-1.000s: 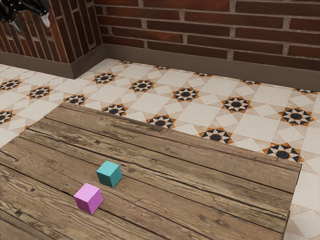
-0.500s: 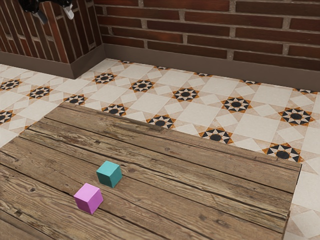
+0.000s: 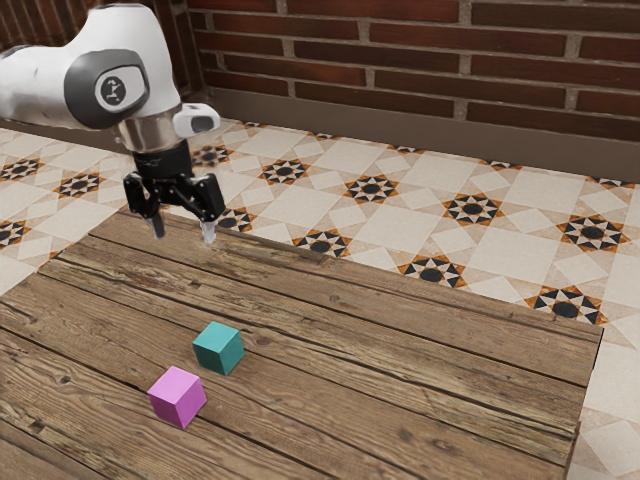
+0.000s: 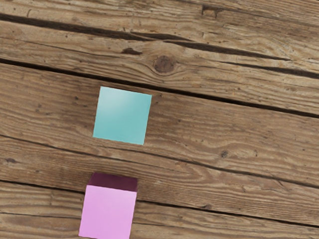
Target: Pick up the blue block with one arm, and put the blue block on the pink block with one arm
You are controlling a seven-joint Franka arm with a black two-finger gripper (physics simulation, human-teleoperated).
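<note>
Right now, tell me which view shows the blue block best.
The wrist view: it looks straight down on the blue block, showing its whole top face and the gap to the pink block. The exterior view shows the blue block obliquely, corner-on, with the open gripper hovering well clear of it.

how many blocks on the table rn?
2: the blue block on the table, and the pink block just in front of it, toward the exterior view's left, not touching. None seem hidden.
</note>
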